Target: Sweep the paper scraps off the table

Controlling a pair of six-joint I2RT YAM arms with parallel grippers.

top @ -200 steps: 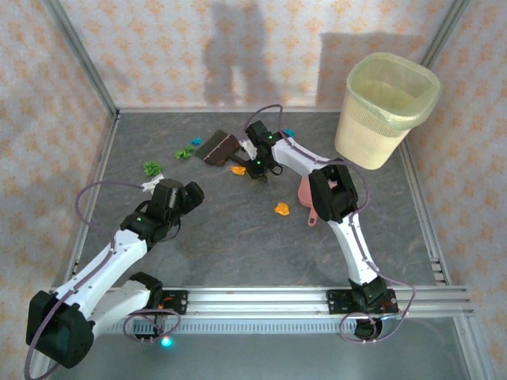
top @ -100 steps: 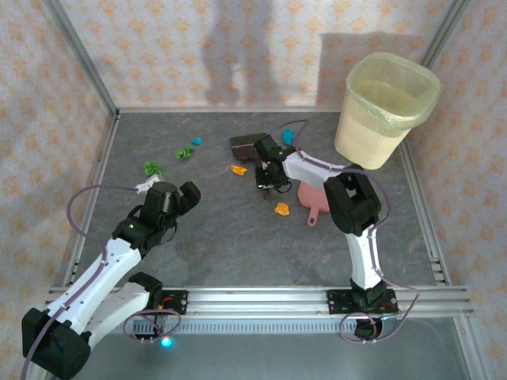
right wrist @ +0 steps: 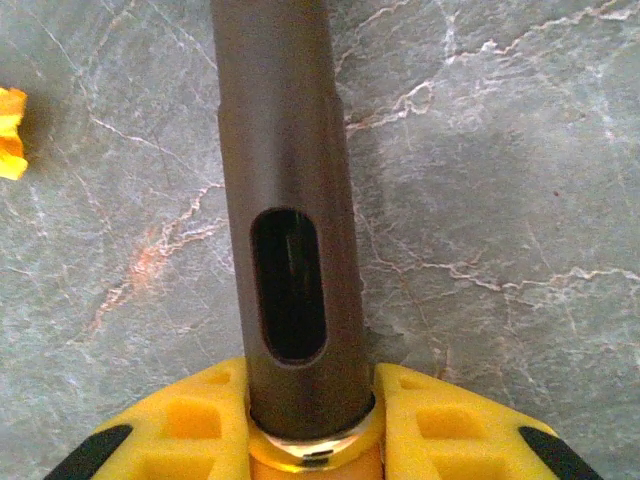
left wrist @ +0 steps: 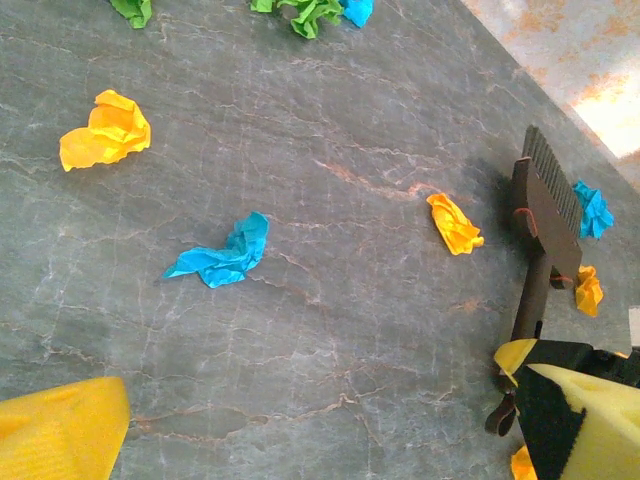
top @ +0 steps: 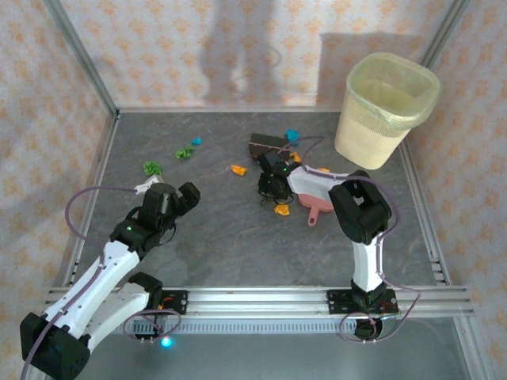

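Right gripper (right wrist: 310, 420) clamps the brush (right wrist: 285, 130) handle; paper scraps (top: 281, 209) lie scattered just beside it and farther off on the table (top: 222, 237). A hurried stroke could flick them past the dustpan (top: 313, 186).

The left arm (top: 95, 277) and right arm (top: 364, 265) have white link shells and bulky black joint housings. A thin mauve cable (top: 95, 189) loops beside each; the fingers (right wrist: 190, 420) are yellow with black trim.
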